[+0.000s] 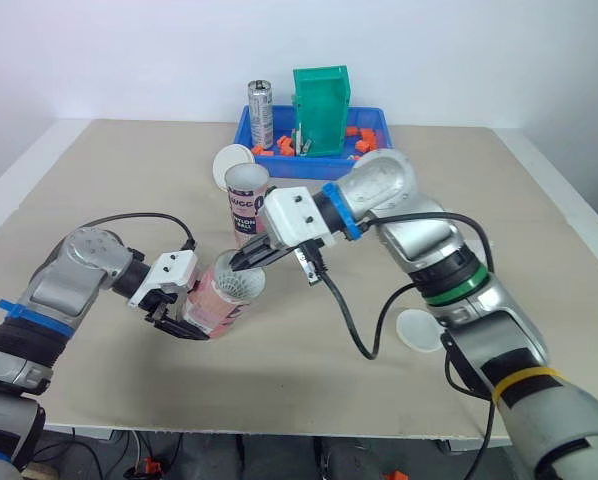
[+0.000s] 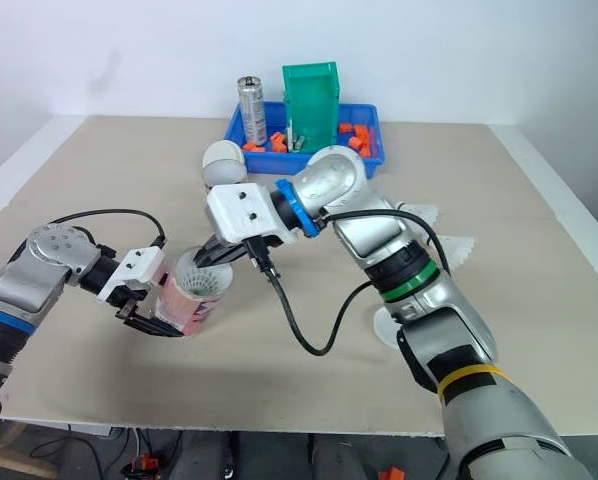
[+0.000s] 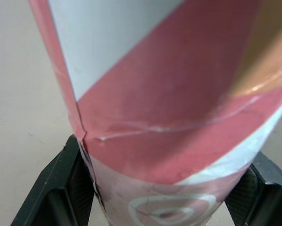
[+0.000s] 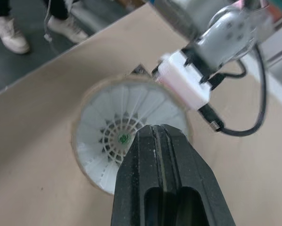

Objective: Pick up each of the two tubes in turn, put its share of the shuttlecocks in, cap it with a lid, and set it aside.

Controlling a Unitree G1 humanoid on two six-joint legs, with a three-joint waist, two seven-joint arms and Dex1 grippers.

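You could read the word "NYLON" on the standing tube (image 1: pixel 247 205). Some other letters on it were too small to read. This tube stood straight up, open end at the top, just in front of the blue tray (image 1: pixel 374 120).

The pink and white tube (image 1: pixel 224 295) had a white swirl mark low on its side, and you could not read any words on it. It was further from the blue tray than the standing tube, toward the robot's left. It leaned over. Its long side ran from the closed end, down by your left gripper (image 1: pixel 184 320), up to the open end, which pointed up and toward the tray.

Your left gripper was clamped on the lower part of this tube, one black finger on each side.

Your right gripper (image 1: pixel 241 262) had its two fingers pressed together with nothing between them. Its tip sat right at the open end of the leaning tube, on the white shuttlecock (image 4: pixel 117 122) inside.

One white lid (image 1: pixel 232 160) lay next to the blue tray, behind the standing tube. Another lid (image 1: pixel 417 330) lay well away from the tray, by your right arm. Loose shuttlecocks (image 2: pixel 457 248) lay to the right, between that lid and the tray.

A green bin (image 1: pixel 321 105) and a silver can (image 1: pixel 261 110) stood in the tray.
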